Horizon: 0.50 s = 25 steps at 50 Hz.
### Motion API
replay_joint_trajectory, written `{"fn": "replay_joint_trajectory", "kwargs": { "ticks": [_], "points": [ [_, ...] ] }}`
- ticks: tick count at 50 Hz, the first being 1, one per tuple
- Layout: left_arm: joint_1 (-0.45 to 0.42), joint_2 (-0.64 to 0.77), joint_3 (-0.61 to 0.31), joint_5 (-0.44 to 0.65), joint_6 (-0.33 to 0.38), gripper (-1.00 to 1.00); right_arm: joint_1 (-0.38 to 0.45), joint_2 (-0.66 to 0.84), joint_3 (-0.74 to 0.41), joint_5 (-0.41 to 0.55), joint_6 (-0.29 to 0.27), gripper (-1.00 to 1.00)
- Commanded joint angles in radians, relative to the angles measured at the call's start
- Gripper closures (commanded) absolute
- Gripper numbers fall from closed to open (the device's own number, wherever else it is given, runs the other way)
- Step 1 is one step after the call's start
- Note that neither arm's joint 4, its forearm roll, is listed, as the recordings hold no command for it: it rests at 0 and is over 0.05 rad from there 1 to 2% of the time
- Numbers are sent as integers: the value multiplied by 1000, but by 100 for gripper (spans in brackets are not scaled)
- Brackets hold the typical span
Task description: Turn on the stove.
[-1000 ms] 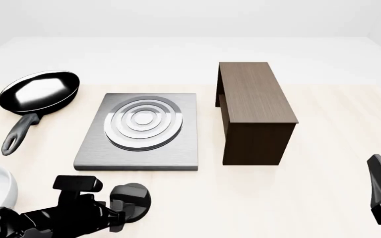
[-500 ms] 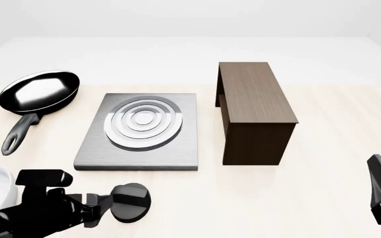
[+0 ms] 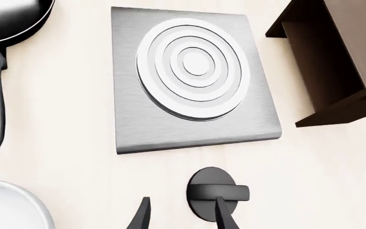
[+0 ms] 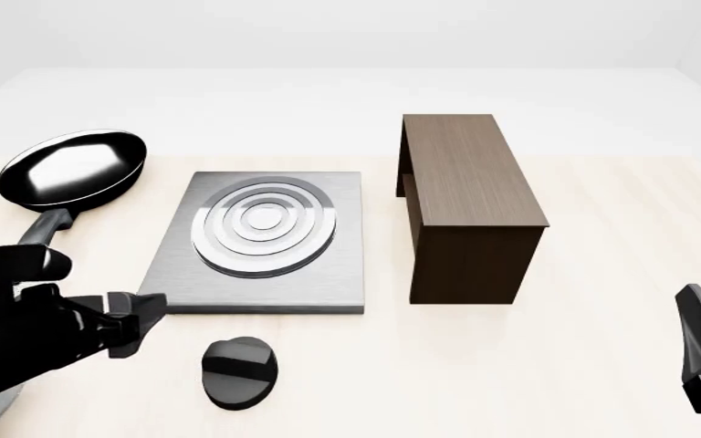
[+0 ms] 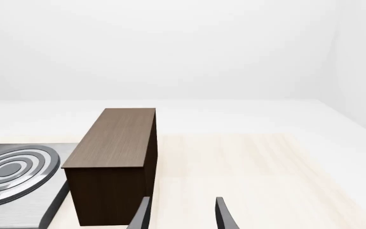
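The flat brushed-grey metal stove (image 4: 259,245) sits mid-surface, its small black ridged knob (image 4: 240,370) lying just in front. Left pincer (image 3: 179,215) hovers beside the knob, fingers parted, gripping nothing. Right pincer (image 5: 179,214) waits empty and parted near the dark brown wooden cabinet (image 4: 466,203).

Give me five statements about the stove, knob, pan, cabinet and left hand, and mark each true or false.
1. The small black round ridged knob lies on the table in front of the flat grey metal stove slab. True.
2. The left hand is clamped on the knob. False: it is open.
3. The black frying pan sits on the stove rings. False: it rests beside the slab.
4. The dark brown wooden cabinet stands to the slab's right. True.
5. The knob lies on the slab. False: it lies off it.
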Motion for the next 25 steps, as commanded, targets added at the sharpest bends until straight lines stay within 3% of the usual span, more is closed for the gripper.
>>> {"fn": "replay_joint_trajectory", "kwargs": {
  "ticks": [1,6,12,25],
  "points": [
    [42,-24,-105,74,37,-100,0,0,0,0,0,-100],
    [59,-11,-148,87,51,-100,0,0,0,0,0,-100],
    [115,12,-240,105,125,-100,0,0,0,0,0,-100],
    [137,37,-364,147,163,-100,0,0,0,0,0,-100]
  ]
}}
